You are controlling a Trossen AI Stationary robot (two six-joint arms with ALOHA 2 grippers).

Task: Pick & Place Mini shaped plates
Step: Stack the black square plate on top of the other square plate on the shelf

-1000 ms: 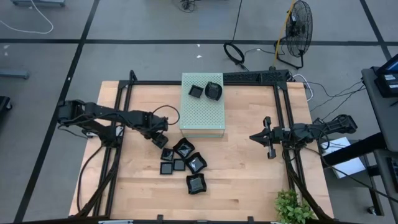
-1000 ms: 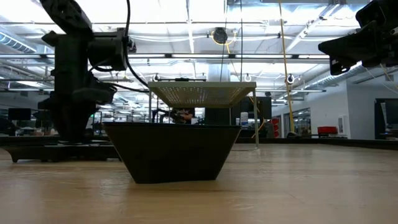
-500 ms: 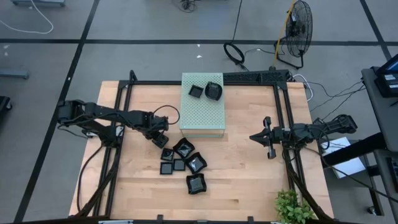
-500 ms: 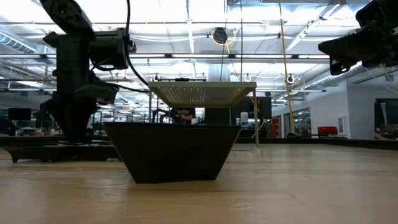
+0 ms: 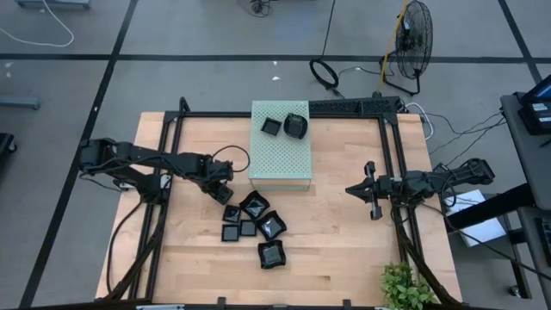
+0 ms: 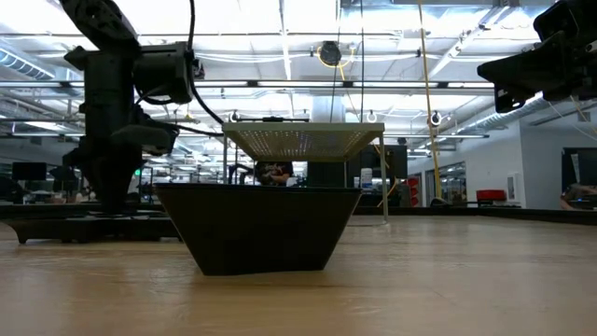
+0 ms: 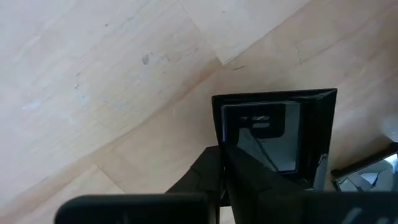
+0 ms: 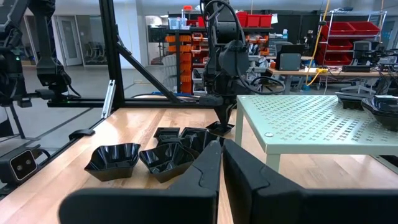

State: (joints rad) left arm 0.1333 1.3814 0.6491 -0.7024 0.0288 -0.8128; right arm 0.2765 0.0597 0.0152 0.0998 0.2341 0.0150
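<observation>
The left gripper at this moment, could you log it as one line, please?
left gripper: shut on square plate | box: two plates on top | right gripper: shut, waiting

The plates (image 5: 256, 227) look glossy black, mirror-smooth plastic, the table (image 5: 344, 241) is pale matt wood with faint grain, and the box (image 5: 280, 159) is perforated, matt pale green.
</observation>
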